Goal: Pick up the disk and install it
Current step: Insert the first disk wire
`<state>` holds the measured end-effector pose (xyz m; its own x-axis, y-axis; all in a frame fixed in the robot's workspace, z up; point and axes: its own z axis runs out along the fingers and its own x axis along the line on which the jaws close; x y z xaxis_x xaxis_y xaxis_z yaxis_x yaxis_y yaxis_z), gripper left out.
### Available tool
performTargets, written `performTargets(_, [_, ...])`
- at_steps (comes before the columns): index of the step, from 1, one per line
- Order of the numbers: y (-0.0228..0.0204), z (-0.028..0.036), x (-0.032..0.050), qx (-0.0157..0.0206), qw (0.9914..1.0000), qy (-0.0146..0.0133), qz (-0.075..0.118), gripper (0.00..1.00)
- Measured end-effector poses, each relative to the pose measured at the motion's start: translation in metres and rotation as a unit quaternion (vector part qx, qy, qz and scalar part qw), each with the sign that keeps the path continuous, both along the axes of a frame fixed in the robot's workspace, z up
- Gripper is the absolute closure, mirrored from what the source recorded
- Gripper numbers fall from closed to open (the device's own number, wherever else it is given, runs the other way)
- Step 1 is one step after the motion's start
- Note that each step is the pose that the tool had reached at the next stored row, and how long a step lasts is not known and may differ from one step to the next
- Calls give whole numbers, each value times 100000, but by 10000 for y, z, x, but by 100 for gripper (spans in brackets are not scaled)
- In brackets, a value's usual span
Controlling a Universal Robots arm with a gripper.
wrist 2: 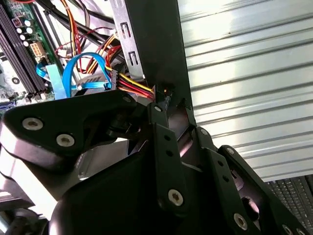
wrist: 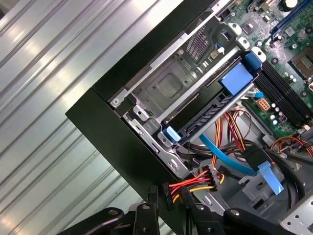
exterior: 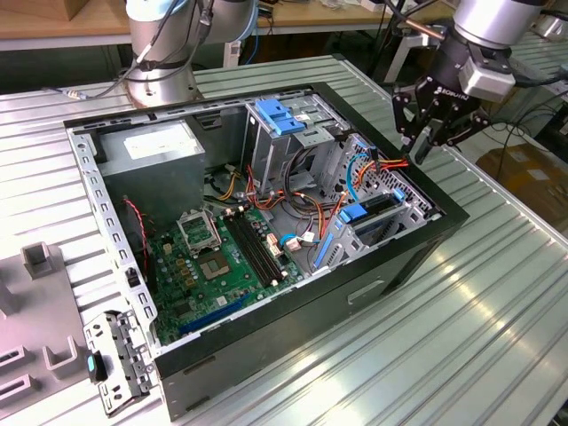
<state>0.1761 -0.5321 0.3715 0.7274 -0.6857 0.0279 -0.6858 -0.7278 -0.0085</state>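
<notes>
Open computer case [exterior: 293,328] stands on the ribbed metal table [exterior: 497,337], roughly mid-table, its long side running towards the table edge on the exterior view's right. The robot's base [exterior: 164,53] is mounted at the far edge of the table behind the case. We find the gripper [exterior: 429,142] hanging above the case's rim at the corner on the exterior view's right, clear of everything inside. The jaws are released: in the first wrist view the two black fingers [wrist: 148,210] stand apart, with the black case wall and a plug of red, yellow and orange wires [wrist: 193,182] showing through the gap, and nothing is gripped between them. The disk [exterior: 380,206] is not in the gripper. It lies inside the metal cage [wrist: 168,85] at that same corner of the case, just below and beside the gripper, a dark body with blue plastic pieces at its ends. We cannot tell whether it is pushed fully home. A blue ribbon cable [wrist: 225,154] curves past just beside the disk. Further into the case we note the green motherboard [exterior: 222,266] on the floor, the grey power-supply box [exterior: 160,146] in the far corner on the exterior view's left, and the blue-topped drive bay [exterior: 280,115] against the far wall.
</notes>
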Motion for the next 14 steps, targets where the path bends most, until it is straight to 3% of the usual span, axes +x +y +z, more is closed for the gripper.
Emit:
performTargets(3, [-41,-21,-4,8,99996,-394,810,69])
performTargets(5, [-43,-32,-10,154,99992,-488,1175,69])
performTargets(7, [-43,-38,-12,327,99989,-527,1378,69])
performTargets(14, [-44,-56,-13,339,99986,-553,1541,69])
